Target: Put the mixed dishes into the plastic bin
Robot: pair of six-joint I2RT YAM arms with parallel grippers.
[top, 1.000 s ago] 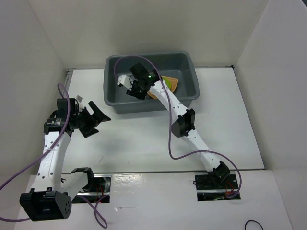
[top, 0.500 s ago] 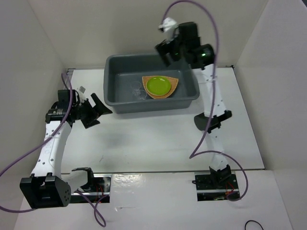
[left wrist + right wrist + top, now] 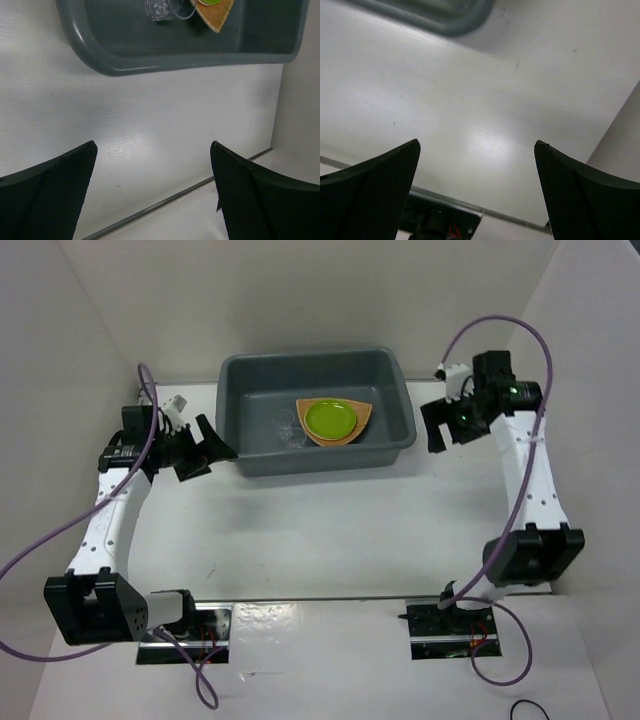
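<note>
Dishes: green dish (image 3: 330,419) on orange plate (image 3: 362,420), clear cups (image 3: 286,430) beside, all inside plastic bin (image 3: 330,462), which sits between both pairs of jaws.
Left gripper (image 3: 212,450): jaws spread, empty, bin just ahead.
Right gripper (image 3: 445,435): jaws spread, empty, bin corner near.

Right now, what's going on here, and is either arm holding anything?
Neither arm holds anything. The left gripper is open over the table just left of the bin. The right gripper is open to the bin's right. Inside the bin, the green dish sits on the orange plate, with clear cups beside them.
</note>
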